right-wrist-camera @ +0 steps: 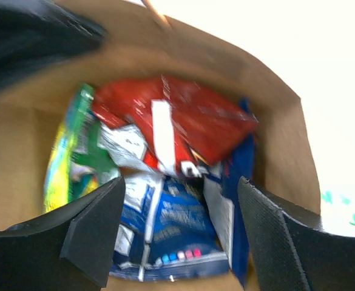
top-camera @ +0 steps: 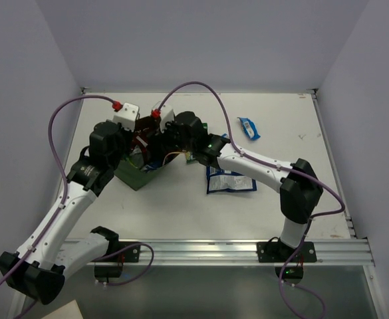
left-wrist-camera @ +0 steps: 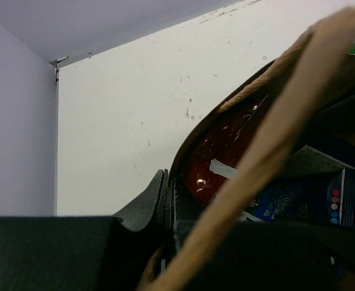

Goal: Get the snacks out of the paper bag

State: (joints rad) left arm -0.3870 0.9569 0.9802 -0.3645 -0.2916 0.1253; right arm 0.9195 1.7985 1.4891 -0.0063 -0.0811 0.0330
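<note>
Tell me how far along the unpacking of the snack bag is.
About halfway. Done: a blue bar, a green packet and a blue-and-white packet lie out on the table. In hand: the left gripper, jaws shut, pinches the bag rim; the right gripper hangs at its mouth, jaws open and empty. Left: the red chip bag, another green packet and other blue-and-white packets inside the bag.

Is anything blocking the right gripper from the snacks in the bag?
Nothing visible: the right gripper sits open at the paper bag's mouth, and the red chip bag lies uppermost, directly ahead.
</note>
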